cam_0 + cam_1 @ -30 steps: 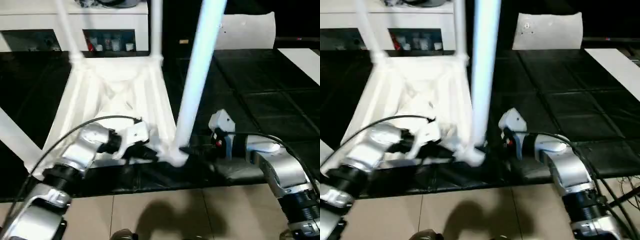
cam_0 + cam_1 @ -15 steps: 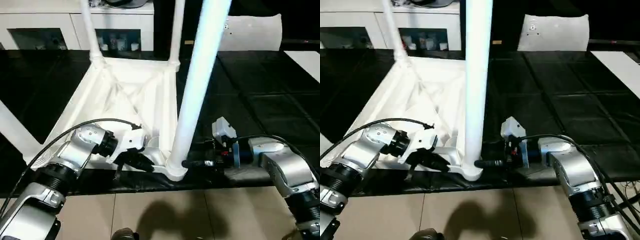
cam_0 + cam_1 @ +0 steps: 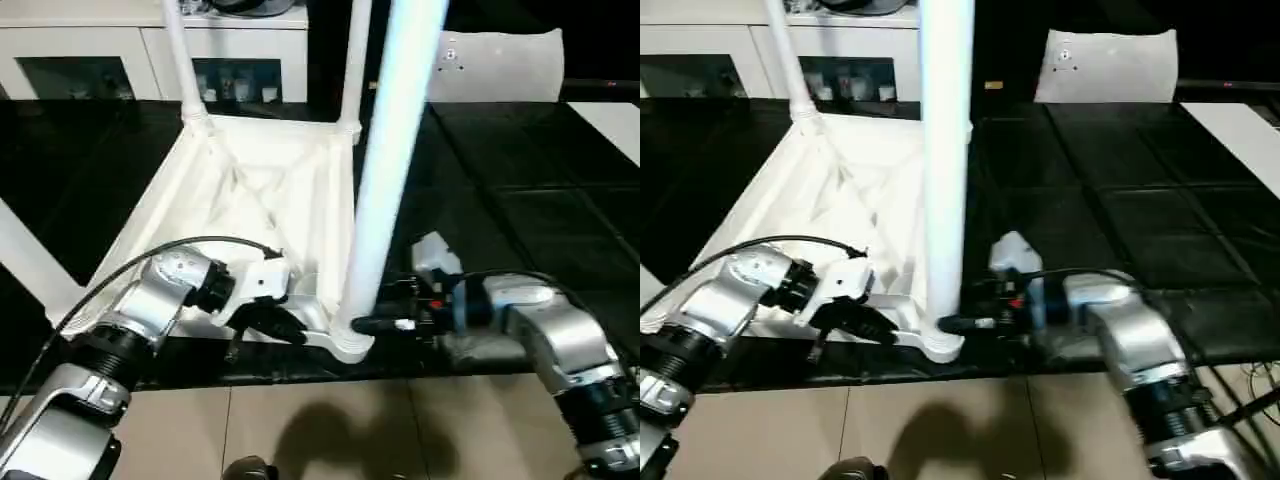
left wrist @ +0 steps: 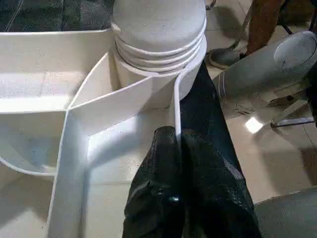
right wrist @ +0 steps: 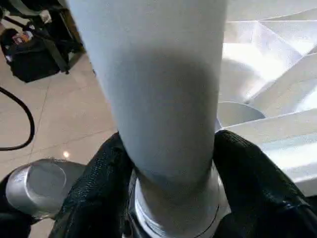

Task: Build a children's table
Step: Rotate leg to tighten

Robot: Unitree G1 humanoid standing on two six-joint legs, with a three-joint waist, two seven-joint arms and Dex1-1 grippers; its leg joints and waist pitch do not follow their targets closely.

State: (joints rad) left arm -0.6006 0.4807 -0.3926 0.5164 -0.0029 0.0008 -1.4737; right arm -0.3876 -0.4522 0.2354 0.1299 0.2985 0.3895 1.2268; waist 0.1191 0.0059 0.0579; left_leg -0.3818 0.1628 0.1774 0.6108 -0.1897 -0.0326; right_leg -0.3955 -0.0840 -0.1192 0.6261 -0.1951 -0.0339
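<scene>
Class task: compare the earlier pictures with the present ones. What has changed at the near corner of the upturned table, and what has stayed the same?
The right pincer has closed around the base of the near leg, which now stands straighter. The left pincer stays shut on the table top rim.

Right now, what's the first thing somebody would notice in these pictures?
The big white leg standing straight up from the near corner of the upside-down table top jumps out first, tall in the middle. The right gripper has its jaws around the bottom of that leg. The left gripper, jaws shut, pinches the top's thin edge wall beside that corner.
</scene>
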